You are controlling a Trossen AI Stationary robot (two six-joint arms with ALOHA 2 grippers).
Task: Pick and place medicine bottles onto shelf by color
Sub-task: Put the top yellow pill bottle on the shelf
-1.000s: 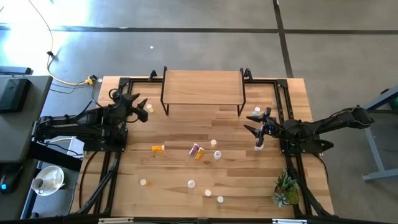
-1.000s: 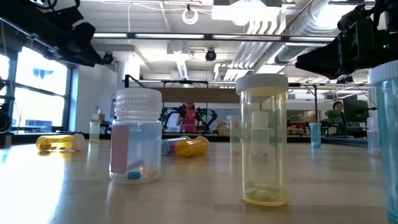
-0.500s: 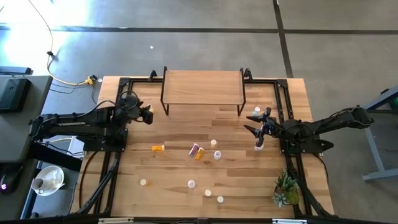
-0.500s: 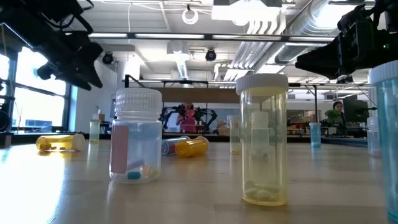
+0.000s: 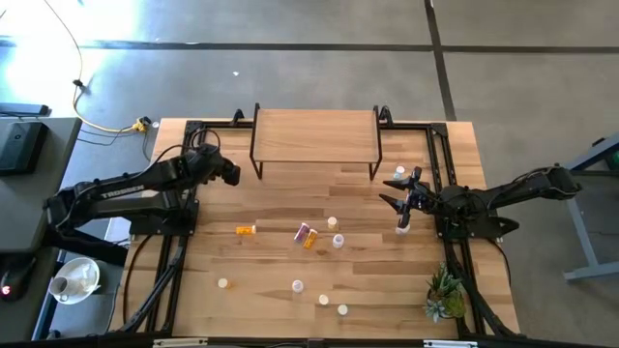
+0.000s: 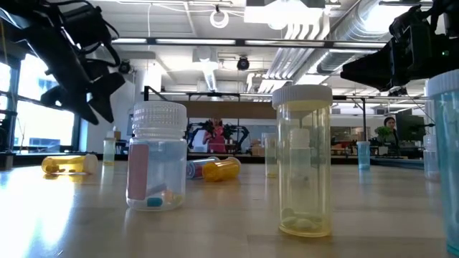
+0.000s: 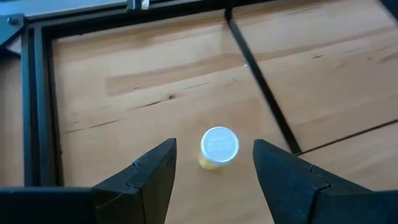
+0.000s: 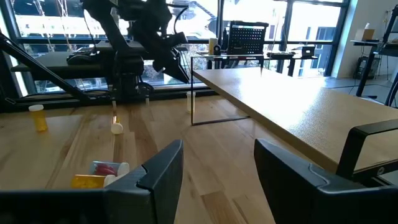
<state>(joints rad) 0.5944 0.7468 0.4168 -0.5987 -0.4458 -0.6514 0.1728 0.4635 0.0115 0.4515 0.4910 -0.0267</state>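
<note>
on the wooden surface point(image 5: 280, 188), an upright yellowish bottle point(image 7: 218, 148) is framed between the left gripper point(image 7: 214, 171)'s open, empty jaws, at lower centre of the left wrist view.

We are reaching our left arm in from the left side toward the far left part of the table, with the left gripper point(image 5: 228, 172) pointing down and its two dark fingers point(image 7: 144, 180) standing well apart, nothing clamped between them. We are holding our right arm in from the right edge, bent low over the right half of the table. The right gripper point(image 5: 398, 193) is facing left across the table, its fingers point(image 8: 163, 168) likewise spread and empty.
</note>
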